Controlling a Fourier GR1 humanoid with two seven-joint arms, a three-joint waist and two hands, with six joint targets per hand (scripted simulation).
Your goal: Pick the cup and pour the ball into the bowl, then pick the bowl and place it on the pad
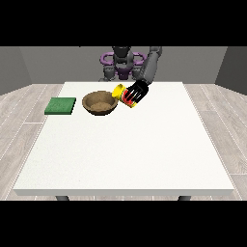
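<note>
The hand at the view's right (138,90) grasps the tilted cup (126,94), its mouth just beside the wooden bowl (100,102); a green pad (61,105) lies apart on the counter (125,154)

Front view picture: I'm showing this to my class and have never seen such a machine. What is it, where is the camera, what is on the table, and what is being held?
The camera stands across the white table and faces a humanoid robot, which looks small at the top. One arm reaches over the table towards the camera.

On the table lie a brown bowl and, to its left in the view, a flat green pad.

One robot hand, black, shows at the view's right of the bowl. Its fingers are curled round a yellow and red cup, tilted with its mouth towards the bowl's rim. Whether a ball is in the cup or bowl cannot be seen. The other robot hand is not in view.
</note>
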